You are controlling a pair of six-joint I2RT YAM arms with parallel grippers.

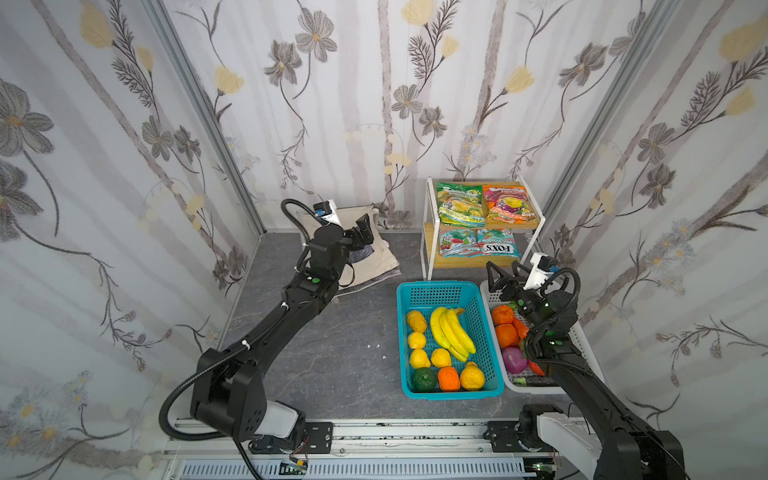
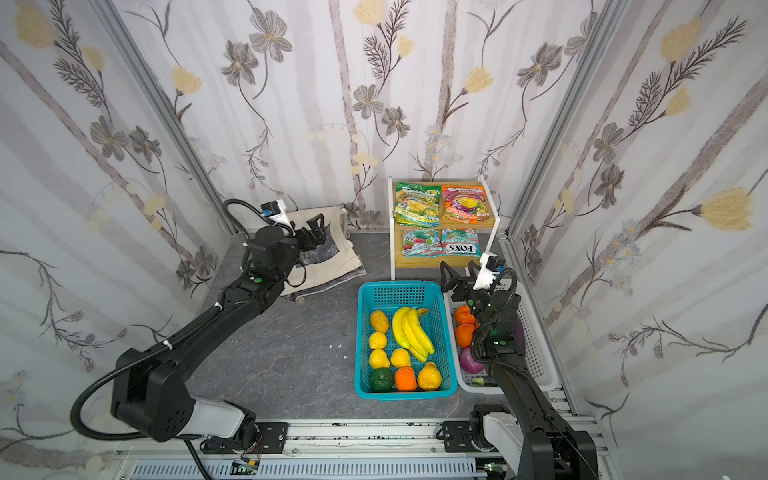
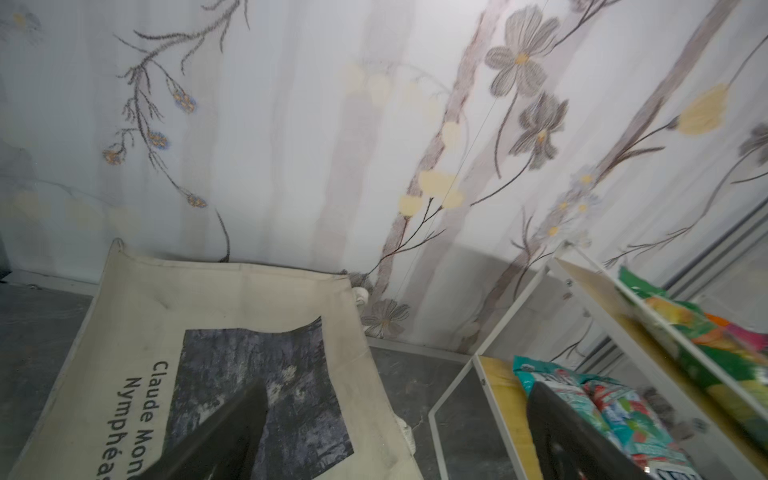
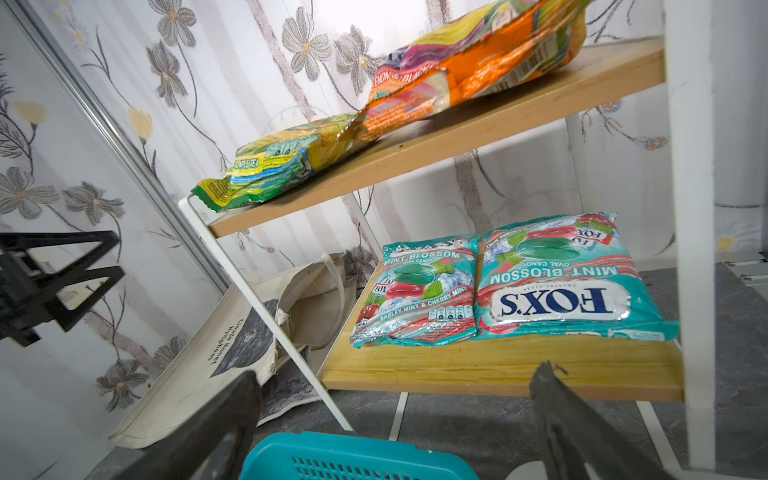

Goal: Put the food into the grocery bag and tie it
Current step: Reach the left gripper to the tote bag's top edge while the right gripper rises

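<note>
At the far left corner of the tabletop (image 1: pixel 332 353), the grocery bag (image 1: pixel 384 253) is lying flat and empty, with its far edge leaning up against the back wall (image 1: pixel 353 166). This looks like the very opening step, since none of the food is sitting in it.

The left tool (image 1: pixel 360 233) is hovering just above the bag's dark print with its jaws spread wide and gripping nothing. The right tool (image 1: pixel 505 275) is likewise spread and empty. It is hanging over the far end of the white basket (image 1: pixel 584 345) and facing the lower shelf of the rack (image 1: pixel 427 232).

The next move probably calls for the left tool to drop onto the cloth and pinch one layer near the mouth, so the bag is gaping before anything goes in.

- **The bag:** it is showing cream canvas, creased and a little grubby, with "Claude Monet" beside a grey-blue square. The wrist views are showing its strap handles bunched on the side nearest the rack, which suggests the mouth is there.
- **The food:** it is waiting well apart from the bag.
  - The banana bunch (image 1: pixel 453 332) is lying in the teal basket (image 1: pixel 400 345).
  - The oranges (image 1: pixel 506 334) and the purple onion (image 1: pixel 514 359) are in the white one.
  - The candy packets (image 1: pixel 482 203) are lying on both shelves.
</note>
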